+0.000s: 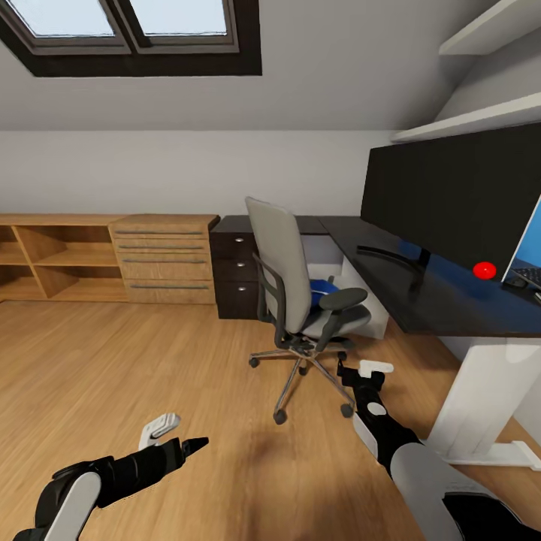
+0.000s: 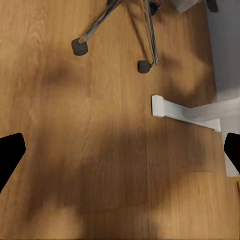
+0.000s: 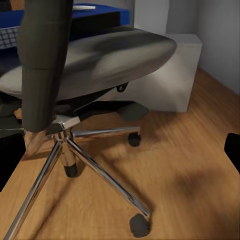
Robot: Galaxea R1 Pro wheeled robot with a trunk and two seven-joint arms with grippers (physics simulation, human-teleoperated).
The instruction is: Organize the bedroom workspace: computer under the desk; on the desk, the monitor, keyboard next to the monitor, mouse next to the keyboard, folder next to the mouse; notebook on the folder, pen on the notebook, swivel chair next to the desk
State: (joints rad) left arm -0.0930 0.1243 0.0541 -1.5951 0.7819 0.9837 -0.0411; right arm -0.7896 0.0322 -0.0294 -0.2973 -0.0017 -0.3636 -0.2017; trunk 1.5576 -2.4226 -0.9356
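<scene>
From the head view, the swivel chair (image 1: 297,300) stands on the light wood floor (image 1: 150,376) just off the black-topped desk (image 1: 421,293), its grey back turned toward the camera, and a patch of bright blue folder (image 1: 323,286) shows on its seat. The monitor (image 1: 451,199) stands on the desk as a broad black panel; a red ball (image 1: 485,270) lies near it, and a wooden dresser (image 1: 165,259) lines the far wall. The left gripper (image 1: 174,436) hangs low over bare floor with its fingers parted and nothing between them; the right gripper (image 1: 366,370) reaches toward the chair's base, also spread and empty. The left wrist view adds the floor from above: two chair castors (image 2: 80,47) and a white desk foot (image 2: 186,113). The right wrist view looks at the seat (image 3: 100,55) from the side, showing the chrome star base (image 3: 87,160), the light grey computer (image 3: 165,80) behind it, and the folder's (image 3: 95,12) blue edge with the thin white pen (image 3: 82,7) on top.
</scene>
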